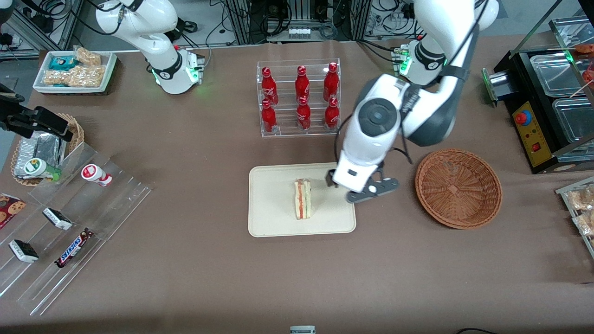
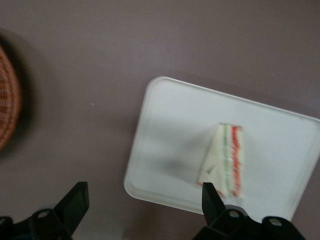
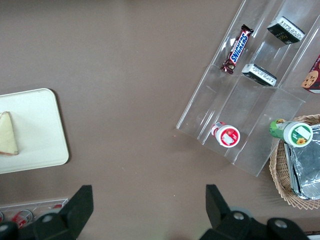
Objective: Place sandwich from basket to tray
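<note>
The sandwich (image 1: 302, 199) lies on the cream tray (image 1: 274, 218), its red, orange and green filling edge showing. It also shows in the left wrist view (image 2: 227, 160) on the tray (image 2: 170, 130), and in the right wrist view (image 3: 7, 134). The reddish-brown basket (image 1: 458, 188) sits empty beside the tray toward the working arm's end; its rim shows in the left wrist view (image 2: 7, 100). My left gripper (image 1: 352, 185) hangs open and empty above the tray's edge nearest the basket, apart from the sandwich. In the left wrist view the gripper (image 2: 144, 200) has its fingers spread wide.
A clear rack of red bottles (image 1: 299, 97) stands farther from the front camera than the tray. A clear tiered shelf with snacks (image 1: 69, 222), a small wicker basket with foil packs (image 1: 41, 148) and a white snack tray (image 1: 74, 69) lie toward the parked arm's end. A black machine (image 1: 547, 106) stands toward the working arm's end.
</note>
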